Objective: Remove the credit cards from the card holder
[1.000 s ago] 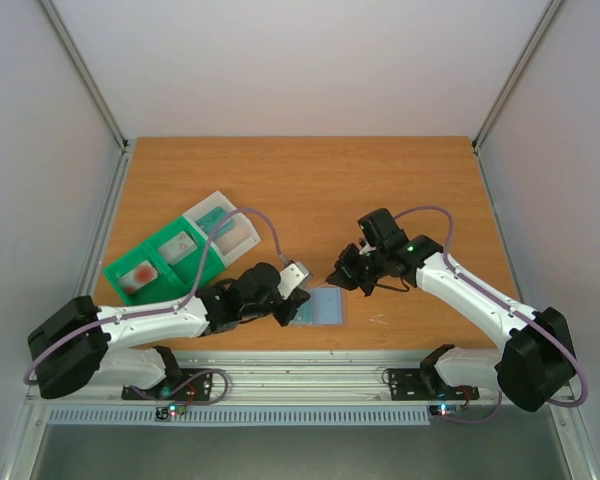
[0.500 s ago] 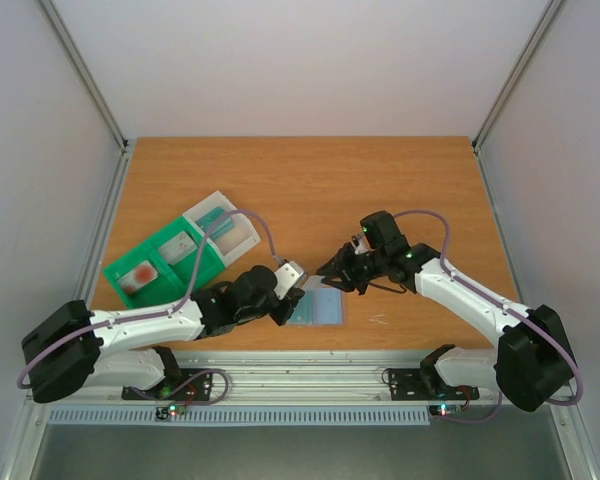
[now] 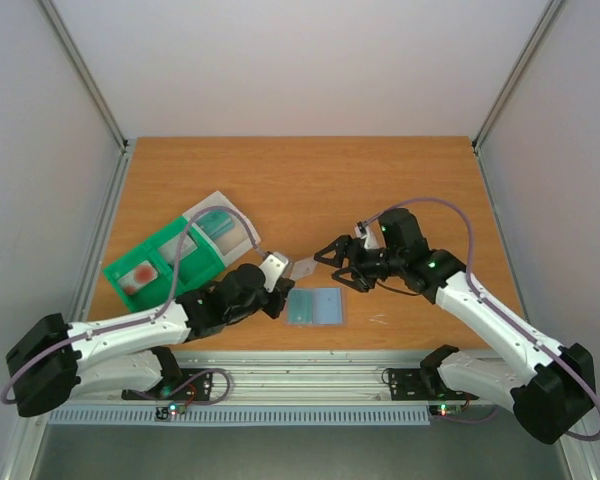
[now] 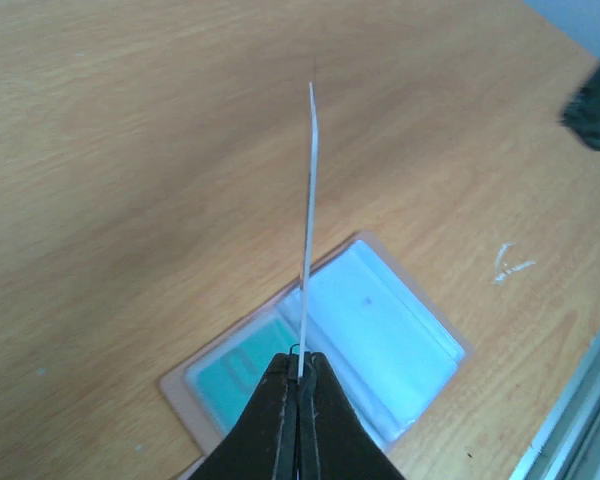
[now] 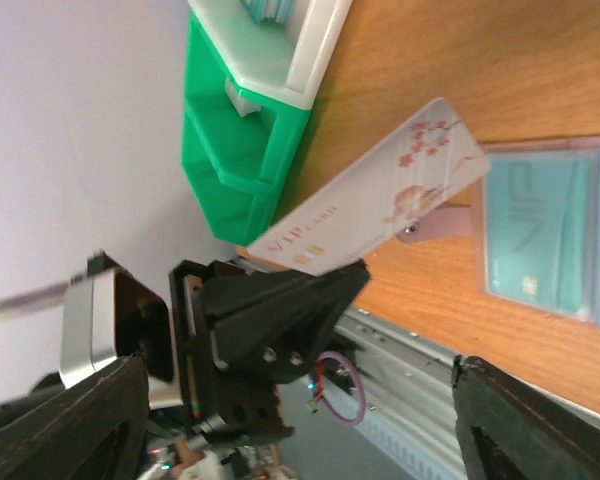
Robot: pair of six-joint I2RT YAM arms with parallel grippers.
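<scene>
The card holder (image 3: 313, 307) lies open and flat near the table's front edge, with teal and light blue credit cards (image 4: 235, 372) showing in its pockets. My left gripper (image 3: 283, 269) is shut on another card (image 3: 303, 266), white with pink blossoms (image 5: 370, 205), and holds it in the air above and left of the holder. In the left wrist view this card (image 4: 309, 190) stands edge-on in the jaws of the left gripper (image 4: 300, 362). My right gripper (image 3: 336, 264) is open just right of the card, its fingers (image 5: 65, 425) spread wide and touching nothing.
A green compartment tray (image 3: 165, 262) with a clear box (image 3: 223, 225) at its far end sits on the left of the table. The tray (image 5: 242, 130) also shows in the right wrist view. The metal rail (image 3: 310, 380) runs along the front edge.
The right gripper has opened and let go of the white card. The left gripper now holds it alone and has lifted it up and left, off the holder.
</scene>
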